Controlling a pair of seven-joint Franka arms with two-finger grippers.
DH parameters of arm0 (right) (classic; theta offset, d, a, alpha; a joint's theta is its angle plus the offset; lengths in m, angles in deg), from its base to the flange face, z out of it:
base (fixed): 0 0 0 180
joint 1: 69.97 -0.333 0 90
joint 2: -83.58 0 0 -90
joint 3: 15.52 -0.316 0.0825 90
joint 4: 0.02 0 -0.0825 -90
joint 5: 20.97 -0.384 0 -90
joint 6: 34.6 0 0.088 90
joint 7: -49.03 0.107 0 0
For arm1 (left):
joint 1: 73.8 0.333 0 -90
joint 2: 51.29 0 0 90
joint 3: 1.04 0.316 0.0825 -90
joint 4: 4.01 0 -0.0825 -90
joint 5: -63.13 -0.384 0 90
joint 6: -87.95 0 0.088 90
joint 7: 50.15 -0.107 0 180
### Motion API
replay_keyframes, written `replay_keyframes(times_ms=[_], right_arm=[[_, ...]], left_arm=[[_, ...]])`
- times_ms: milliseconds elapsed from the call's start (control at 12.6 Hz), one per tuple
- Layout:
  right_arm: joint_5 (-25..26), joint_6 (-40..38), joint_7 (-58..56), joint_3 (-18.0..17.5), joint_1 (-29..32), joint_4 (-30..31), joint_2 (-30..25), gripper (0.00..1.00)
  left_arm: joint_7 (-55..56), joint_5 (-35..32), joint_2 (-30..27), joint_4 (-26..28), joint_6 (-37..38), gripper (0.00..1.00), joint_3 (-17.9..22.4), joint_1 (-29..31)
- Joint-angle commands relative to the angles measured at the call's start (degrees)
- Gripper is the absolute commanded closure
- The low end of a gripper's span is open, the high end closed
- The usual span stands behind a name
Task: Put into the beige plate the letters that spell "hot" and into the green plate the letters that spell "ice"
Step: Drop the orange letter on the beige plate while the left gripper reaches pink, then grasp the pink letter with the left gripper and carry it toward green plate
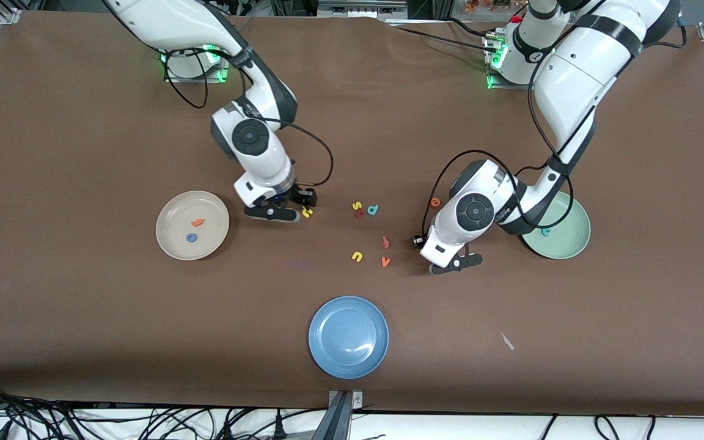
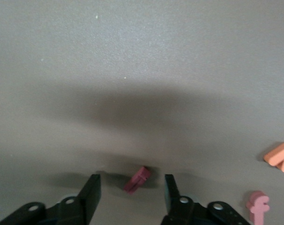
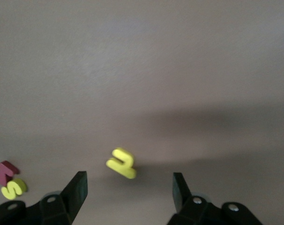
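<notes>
Blue plate [image 1: 348, 337] lies bare; left gripper [image 2: 131, 190] fingers straddle red i [image 2: 138, 180], right gripper [image 3: 128, 187] fingers straddle yellow h [image 3: 121, 163], unclenched.

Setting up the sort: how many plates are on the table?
3: the beige plate toward the right arm's end, the green plate toward the left arm's end and partly covered by that arm, the blue plate nearest the front camera.

One round cream-beige plate [image 1: 175, 244], one mint-green plate [image 1: 572, 241], one blue plate [image 1: 346, 333], twelve small foam letters [image 1: 373, 209], two in the cream-beige plate.
</notes>
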Motion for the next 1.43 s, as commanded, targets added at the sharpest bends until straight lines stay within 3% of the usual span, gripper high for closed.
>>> replay_keyframes(times_ms=[0,238,554,633,712,950,1108,1346], right_arm=[[1.44,1.92,4.9,0.37,-2.03,-2.37,3.46,0.18],[3.29,2.88,5.87,0.37,-2.12,-2.28,4.43,0.18],[5.13,3.15,5.88,0.46,-2.03,-2.37,5.13,0.26],[5.4,3.32,5.96,0.46,-2.03,-2.37,5.48,0.27],[5.49,4.11,5.96,0.46,-2.03,-2.28,5.74,0.27],[5.58,4.64,5.96,0.46,-2.03,-2.28,6.36,0.31],[6.63,4.64,5.96,0.46,-2.03,-2.28,6.36,0.46],[6.81,4.64,5.7,0.55,-1.85,-2.28,6.36,0.66]], left_arm=[[1.26,-1.7,1.53,-2.1,0.25,0.42,2.14,-2.44],[1.26,-1.7,2.06,-2.45,0.17,0.48,3.11,-3.24],[1.35,-1.52,1.98,-3.07,0.17,0.83,3.02,-3.15],[1.35,-1.35,1.8,-3.16,0.17,0.96,3.02,-3.07],[1.35,-1.17,1.63,-3.25,0.25,1.0,3.02,-2.98],[0.57,-1.26,-0.73,-3.78,2.35,1.0,2.85,-0.79],[-2.84,-0.91,-4.51,-3.78,8.31,1.0,1.71,2.46],[-16.26,4.53,-10.31,-3.69,19.29,1.0,0.12,10.27]])
